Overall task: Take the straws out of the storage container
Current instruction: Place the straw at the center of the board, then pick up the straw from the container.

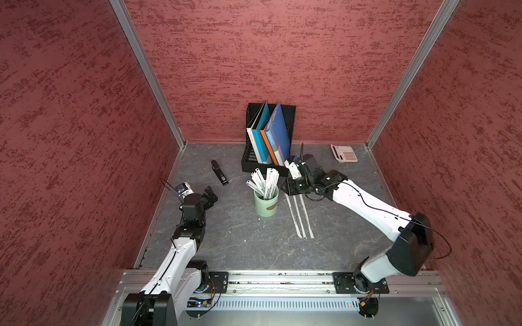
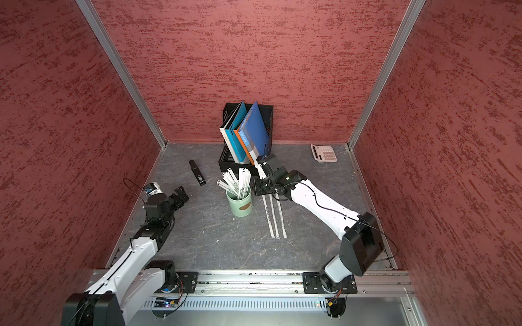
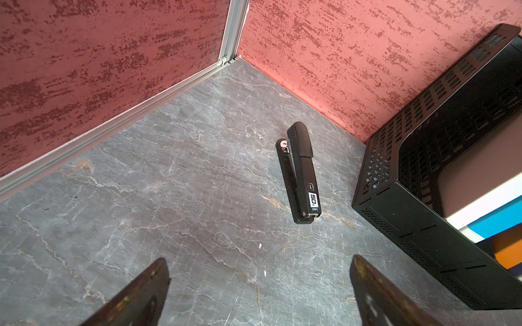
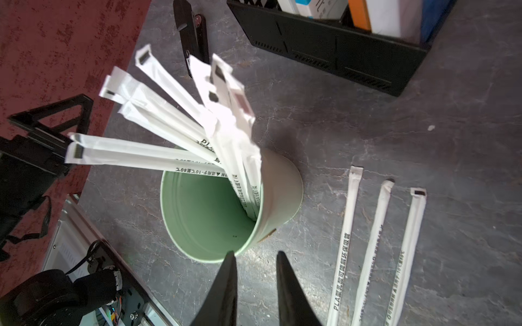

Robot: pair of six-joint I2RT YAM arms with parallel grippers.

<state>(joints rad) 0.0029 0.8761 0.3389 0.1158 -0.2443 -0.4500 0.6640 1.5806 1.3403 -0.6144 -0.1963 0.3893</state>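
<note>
Hovering just beside the rim of the storage container (image 4: 197, 214), the right gripper (image 4: 255, 254) was seen with its jaws only narrowly parted and nothing between them. The left gripper (image 3: 258, 258) was held fully released and empty, well apart from the cup, above bare table near a black stapler (image 3: 300, 172).

The container was found upright near the middle of the table (image 1: 240, 240). Most of the straws (image 4: 127, 153) stood fanned out of it, leaning over one side of the rim. Three laid straws (image 4: 374, 234) were lined up side by side on the table just beside the cup, so the task was judged begun but far from done.

The step in hand was judged to be the reach for another straw. For the next move, the jaws would need to be brought to a single wrapper above the rim, closed on it alone, and drawn up along its length so that the cup is not tipped.

The surface was a dark grey marbled slab. It was enclosed by mottled red walls (image 1: 282, 56), with a black file rack (image 1: 254, 166) and a calculator (image 1: 344, 153) set at the back.
</note>
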